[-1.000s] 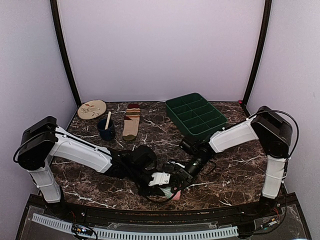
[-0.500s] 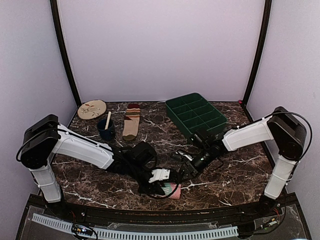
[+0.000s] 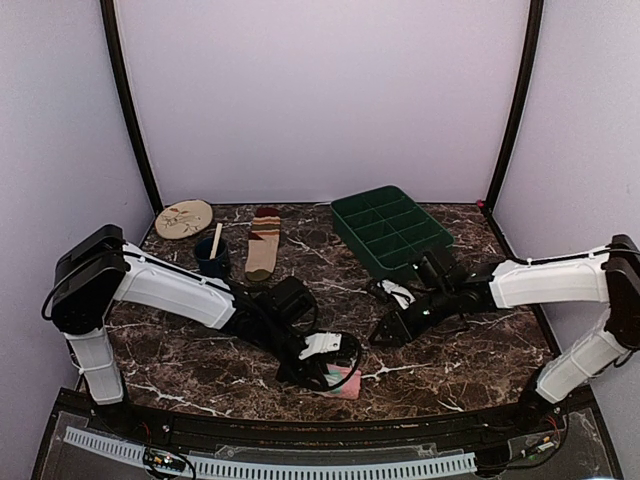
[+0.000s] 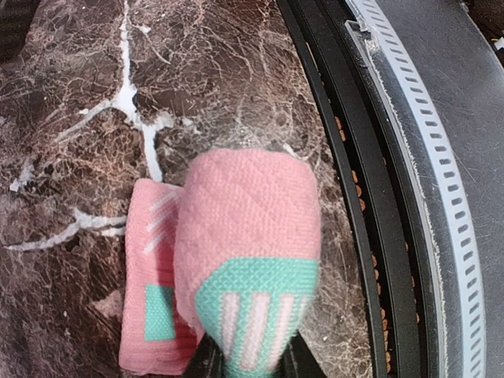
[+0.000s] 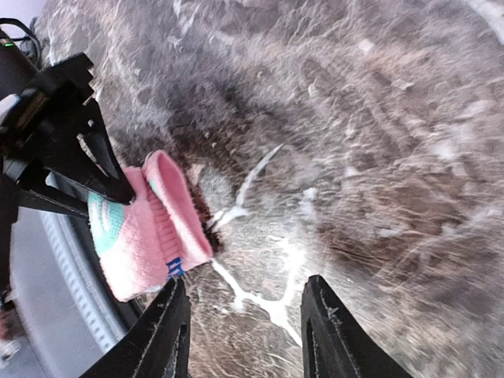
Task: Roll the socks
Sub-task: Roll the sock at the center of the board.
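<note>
We note the right gripper (image 5: 246, 290) low in the view. Its two black fingers stand well apart, with only the bare marble table (image 5: 378, 157) between them. To their left, by the table's near edge, sits the pink sock (image 5: 153, 228), folded into a thick bundle with a ribbed band along its top, a teal patch on its side and a small blue mark at its lower corner. The black left gripper (image 5: 110, 185) reaches in from the left and grips the bundle; the marble is blurred, its white veins smeared.
</note>
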Action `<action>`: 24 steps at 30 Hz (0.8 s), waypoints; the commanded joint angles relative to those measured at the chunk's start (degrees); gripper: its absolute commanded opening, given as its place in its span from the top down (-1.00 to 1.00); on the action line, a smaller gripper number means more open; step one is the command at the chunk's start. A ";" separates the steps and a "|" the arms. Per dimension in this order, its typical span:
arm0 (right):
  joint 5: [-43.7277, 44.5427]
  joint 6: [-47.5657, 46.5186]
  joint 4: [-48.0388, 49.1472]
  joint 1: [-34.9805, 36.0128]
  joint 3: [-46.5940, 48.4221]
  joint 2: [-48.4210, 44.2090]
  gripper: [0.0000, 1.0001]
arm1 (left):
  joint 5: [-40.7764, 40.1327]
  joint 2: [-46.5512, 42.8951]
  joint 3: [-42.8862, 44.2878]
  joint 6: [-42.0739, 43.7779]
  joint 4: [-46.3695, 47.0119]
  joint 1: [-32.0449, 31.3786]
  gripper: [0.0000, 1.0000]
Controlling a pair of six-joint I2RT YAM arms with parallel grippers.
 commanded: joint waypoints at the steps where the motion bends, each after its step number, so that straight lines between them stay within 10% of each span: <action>1: 14.42 -0.65 2.28 4.09 -2.56 -6.63 0.12 | 0.45 4.58 0.77 -1.17 -12.27 1.12 1.00; 12: 34.82 -3.19 5.89 20.72 -6.45 -12.14 0.13 | 5.06 8.72 5.00 -0.45 -17.14 4.25 1.00; 24: 36.54 -10.63 2.90 30.21 0.33 -3.40 0.05 | 7.14 11.04 6.80 -0.11 -18.28 4.81 1.00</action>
